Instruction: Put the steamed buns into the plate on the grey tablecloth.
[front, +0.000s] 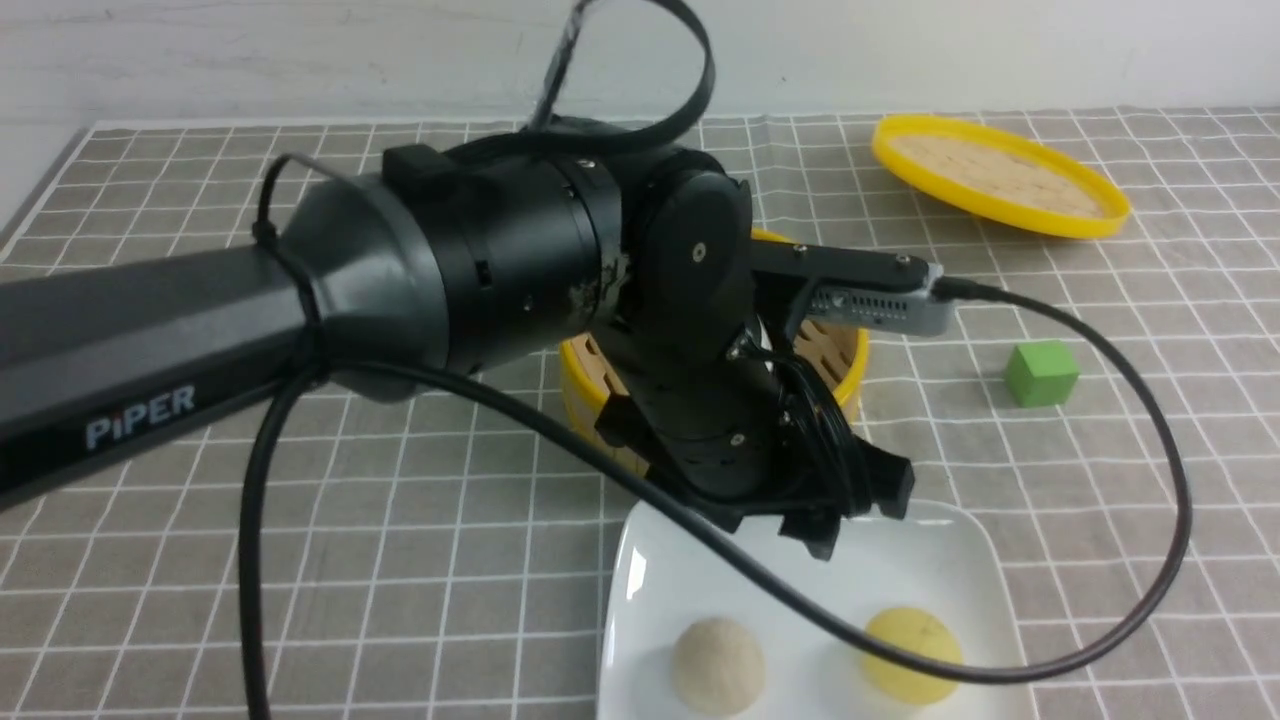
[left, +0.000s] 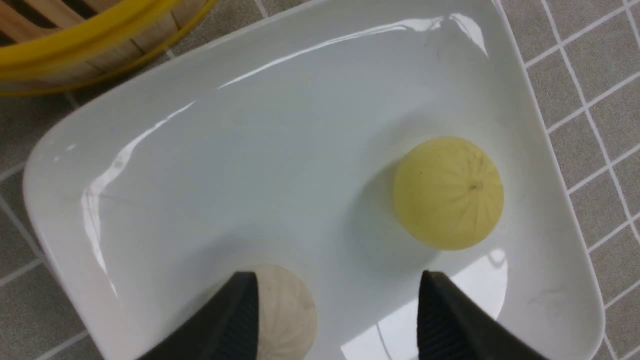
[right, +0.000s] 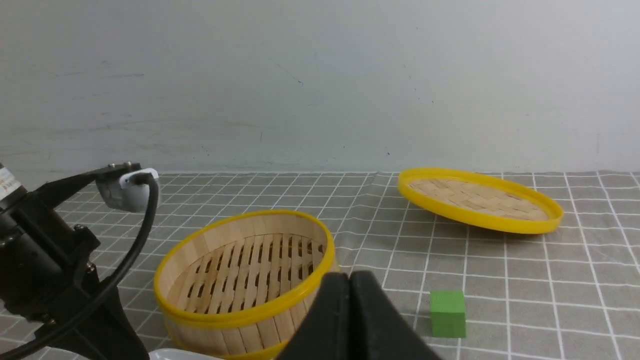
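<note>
Cloth (front: 400, 560): grey, gridded, under plate (front: 625, 580).
Pale bun (front: 717, 665): in plate, left half.
Yellow bun (front: 910, 655): in plate, right half.
Left gripper (front: 858, 515): spread, empty, over plate.
Right gripper (right: 350, 300): clenched, seemingly on nothing.

The only word that can be read is "PiPER", printed in pale letters on the side of the left arm (front: 150, 330), on its long black link. A small white sticker (right: 6, 183) on that arm carries print too small to read.
</note>
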